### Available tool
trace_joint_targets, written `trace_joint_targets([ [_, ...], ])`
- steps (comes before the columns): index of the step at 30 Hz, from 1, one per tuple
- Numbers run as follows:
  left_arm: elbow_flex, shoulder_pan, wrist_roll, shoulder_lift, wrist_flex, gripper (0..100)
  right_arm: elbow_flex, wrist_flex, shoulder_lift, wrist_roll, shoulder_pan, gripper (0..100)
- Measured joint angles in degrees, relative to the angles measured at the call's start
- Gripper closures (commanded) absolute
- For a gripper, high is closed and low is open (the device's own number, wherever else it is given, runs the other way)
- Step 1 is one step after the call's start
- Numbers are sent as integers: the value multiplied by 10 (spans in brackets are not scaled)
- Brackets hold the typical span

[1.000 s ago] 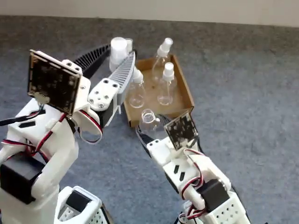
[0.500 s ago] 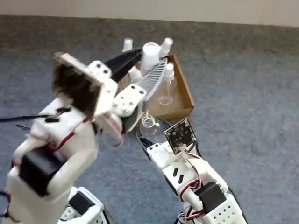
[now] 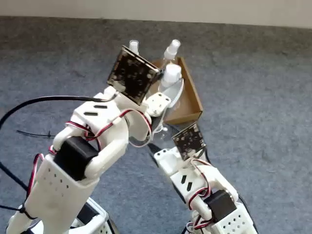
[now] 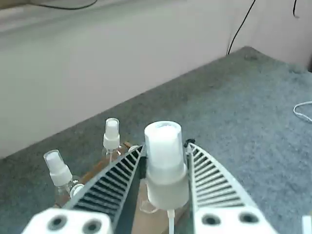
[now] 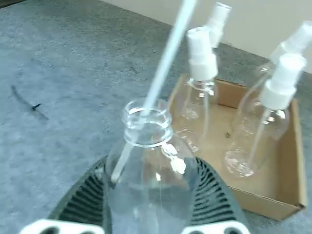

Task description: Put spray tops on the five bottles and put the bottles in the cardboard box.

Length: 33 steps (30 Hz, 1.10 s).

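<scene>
Floor: grey carpet (image 3: 253, 97), with a pale wall (image 3: 195, 9) along the far side, beyond the box (image 3: 192, 97).
Left gripper (image 4: 165, 148): over the box, fingers clamped on either side of the spray top (image 4: 165, 161).
Tube (image 5: 161, 73): hangs from the top at a slant towards the near side of the box and, as far as I can tell, runs through the neck into the bottle.
Bottle (image 5: 151, 180): uncapped and upright, just outside the box's near wall.
Right gripper (image 5: 152, 168): closed around the bottle's body, on the arms' side of the box.
Capped bottles (image 5: 200, 97): four of them. Three stand in the box; I can't tell whether the farthest one is inside.
Stage: I'd say the last top is being fed in, and the collar is well above the neck.
Risk, tilt: brought down at this slant, the tube could bow against the rim, or the collar could seat crooked and jam.
Risk, grip: twisting may spin the bottle in the right fingers.
Risk, box: the left arm hangs over it and might topple a capped bottle.
</scene>
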State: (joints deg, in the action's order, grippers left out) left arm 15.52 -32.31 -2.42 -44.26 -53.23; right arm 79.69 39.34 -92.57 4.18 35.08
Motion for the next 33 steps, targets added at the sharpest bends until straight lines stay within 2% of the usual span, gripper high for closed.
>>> trace_joint_targets([
  [4, 40, 0, -1, 0, -10, 955, 0, 0, 0, -14, -45, 994],
  [10, 111, -1, -3, -64, -33, 947, 1, -10, 0, -39, -57, 994],
  [15, 184, -2, 14, -96, -27, 819, 2, -40, 0, -40, -56, 994],
  [17, 190, -2, 24, -99, -24, 812, 2, -44, 0, -40, -56, 994],
  [22, 178, -1, 28, -102, -25, 814, 1, -44, -1, -41, -58, 994],
  [29, 72, 0, 29, -104, -63, 815, 1, -47, -1, -41, -58, 994],
  [33, 51, 41, 32, -104, -59, 815, 1, -47, -1, -41, -58, 994],
])
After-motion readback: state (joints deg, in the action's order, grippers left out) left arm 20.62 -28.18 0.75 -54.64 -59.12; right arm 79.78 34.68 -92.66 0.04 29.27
